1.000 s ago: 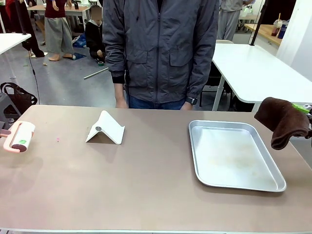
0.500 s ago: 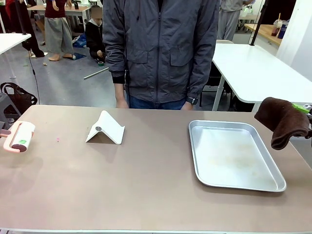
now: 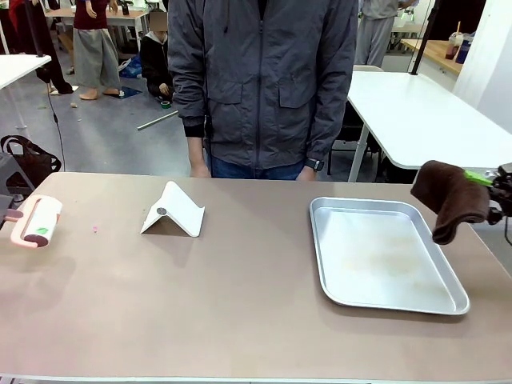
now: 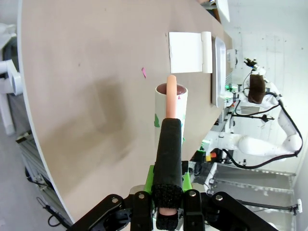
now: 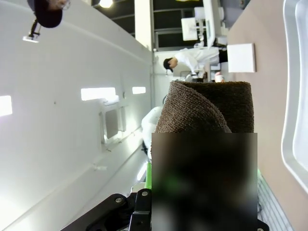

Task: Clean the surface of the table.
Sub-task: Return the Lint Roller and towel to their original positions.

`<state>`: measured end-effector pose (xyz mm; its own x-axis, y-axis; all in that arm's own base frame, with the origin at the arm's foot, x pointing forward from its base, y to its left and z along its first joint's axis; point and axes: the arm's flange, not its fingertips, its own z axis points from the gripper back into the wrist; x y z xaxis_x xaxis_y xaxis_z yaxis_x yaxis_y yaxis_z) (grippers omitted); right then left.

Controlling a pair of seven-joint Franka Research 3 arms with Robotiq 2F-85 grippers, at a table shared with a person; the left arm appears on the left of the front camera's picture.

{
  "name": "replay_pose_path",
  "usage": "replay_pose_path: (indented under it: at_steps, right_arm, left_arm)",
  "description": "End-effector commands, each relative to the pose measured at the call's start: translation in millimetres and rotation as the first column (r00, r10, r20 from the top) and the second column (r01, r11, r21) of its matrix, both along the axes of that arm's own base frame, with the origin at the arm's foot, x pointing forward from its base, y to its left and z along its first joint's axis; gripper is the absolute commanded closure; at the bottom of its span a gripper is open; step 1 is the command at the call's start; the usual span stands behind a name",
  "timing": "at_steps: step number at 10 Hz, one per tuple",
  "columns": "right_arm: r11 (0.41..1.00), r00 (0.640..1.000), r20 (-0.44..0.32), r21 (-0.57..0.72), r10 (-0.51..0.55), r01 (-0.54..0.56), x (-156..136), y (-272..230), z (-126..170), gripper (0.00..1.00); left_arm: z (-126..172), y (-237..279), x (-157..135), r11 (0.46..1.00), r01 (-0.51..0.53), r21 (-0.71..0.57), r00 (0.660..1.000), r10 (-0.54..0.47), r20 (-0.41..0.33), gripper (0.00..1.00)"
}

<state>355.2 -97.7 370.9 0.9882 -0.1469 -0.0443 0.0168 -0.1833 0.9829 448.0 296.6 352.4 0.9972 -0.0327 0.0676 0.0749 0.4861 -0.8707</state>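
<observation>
The left tool [image 4: 166,192] is gripping the lint roller [image 4: 169,108] by its handle above the table [image 4: 86,96], near a white stand [image 4: 189,52].

Taupe table [image 3: 240,312], white folded stand [image 3: 174,210] left of centre, silver tray [image 3: 384,254] right

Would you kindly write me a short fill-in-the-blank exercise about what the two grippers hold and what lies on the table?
1. The right gripper is shut on a brown ____.
2. The left gripper grips a lint roller by its ____.
3. The silver tray on the table is ____.
4. The white folded stand sits to the tray's ____ in the front view.

Missing words: cloth; handle; empty; left
</observation>
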Motion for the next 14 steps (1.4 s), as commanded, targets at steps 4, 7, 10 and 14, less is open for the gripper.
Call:
replay_pose_path:
  at_steps: [4, 7, 10, 14]
  right_arm:
    - [0.991, 0.989, 0.113, -0.101, 0.097, -0.086, 23.2, 122.1, 24.7, 0.91]
    - [0.988, 0.985, 0.158, -0.149, 0.072, -0.048, 53.4, 208.6, 11.6, 0.91]
    - [0.981, 0.99, 0.082, -0.169, 0.113, -0.098, 81.0, 274.6, -35.9, 0.91]
    - [0.98, 0.997, 0.067, -0.194, 0.048, -0.034, 85.0, 308.5, -62.6, 0.91]
  left_arm:
    - [36.7, -114.5, 32.3, 0.985, 0.116, 0.129, 0.99, -0.125, 0.064, 0.78]
    - [75.2, -185.7, 52.3, 0.991, 0.1, 0.085, 0.986, -0.11, 0.127, 0.78]
    - [104.3, -215.5, 59.7, 1.0, -0.024, 0.011, 0.999, 0.023, 0.049, 0.78]
    - [93.4, -268.4, 63.4, 0.999, -0.027, 0.037, 0.999, 0.028, -0.022, 0.78]
